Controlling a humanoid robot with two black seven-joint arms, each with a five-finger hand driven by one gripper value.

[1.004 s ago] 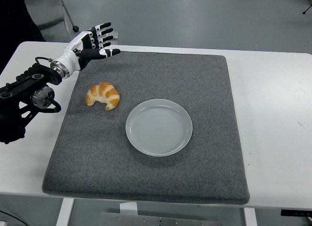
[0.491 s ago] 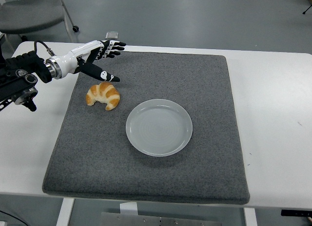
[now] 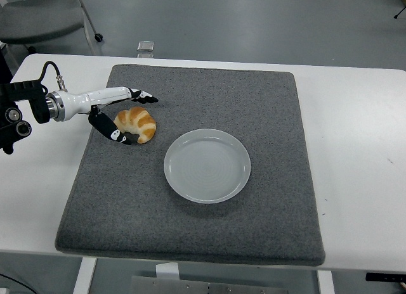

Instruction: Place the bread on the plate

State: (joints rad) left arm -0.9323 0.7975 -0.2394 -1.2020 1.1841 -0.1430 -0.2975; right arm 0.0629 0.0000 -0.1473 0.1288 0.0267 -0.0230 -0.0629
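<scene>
Croissant [image 3: 136,123] is lying on the grey mat [image 3: 190,224], just left of the empty white plate [image 3: 207,165] and apart from it. It is being bracketed by the left hand [image 3: 113,113]: the fingers [image 3: 143,97] are being stretched along its far side and the thumb [image 3: 118,135] is being hooked around its near side, spread wide, with nothing gripped yet. A gentle, even closing is being called for, so the soft pastry is not being crushed or nudged away. The forearm is being held low, reaching in from the desk [image 3: 361,148] at the left edge.
</scene>
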